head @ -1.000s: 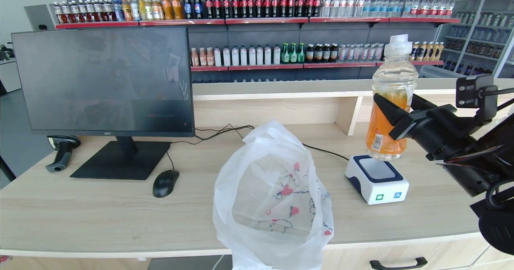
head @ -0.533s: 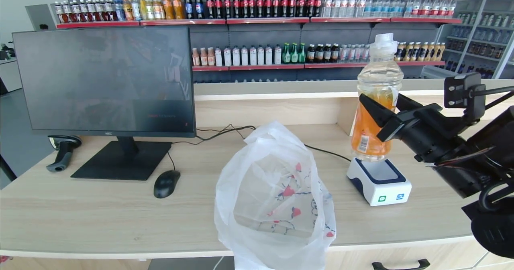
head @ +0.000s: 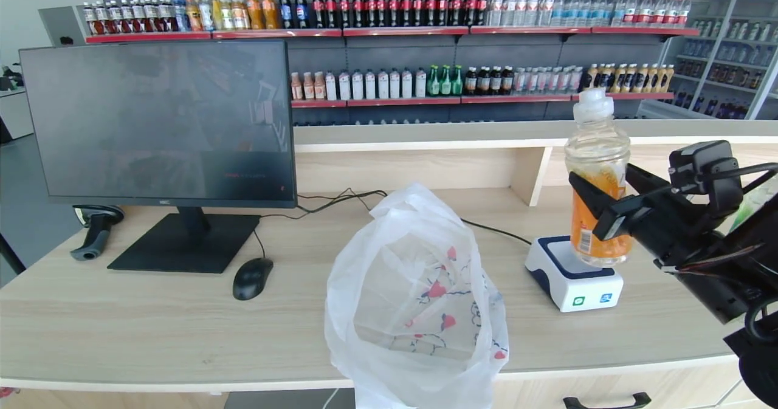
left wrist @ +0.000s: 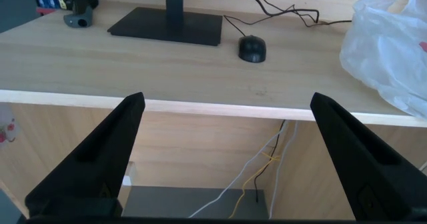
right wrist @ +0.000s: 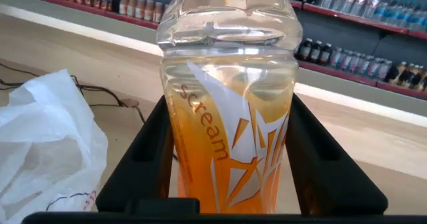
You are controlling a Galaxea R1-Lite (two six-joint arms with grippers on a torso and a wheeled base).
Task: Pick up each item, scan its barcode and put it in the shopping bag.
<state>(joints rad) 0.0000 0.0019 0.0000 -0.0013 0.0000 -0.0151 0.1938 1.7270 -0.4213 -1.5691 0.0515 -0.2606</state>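
An orange drink bottle (head: 598,184) with a white cap stands upright in my right gripper (head: 614,205), which is shut on its middle. The bottle's base hangs just above the white and blue barcode scanner (head: 571,272) on the counter. In the right wrist view the bottle (right wrist: 230,111) sits between both black fingers. The white plastic shopping bag (head: 416,299) stands with its mouth wide at the counter's front, left of the scanner. My left gripper (left wrist: 227,157) is open in front of the counter's front edge (left wrist: 200,106), with nothing between its fingers.
A monitor (head: 158,123) on a stand, a black mouse (head: 251,277) and a handheld scanner (head: 94,230) occupy the counter's left. Cables (head: 340,199) run behind the bag. A raised wooden ledge (head: 486,135) backs the counter, with drink shelves beyond.
My right gripper has lowered the bottle and shifted it right, bringing its base down close over the scanner. The bag and the left gripper have not moved.
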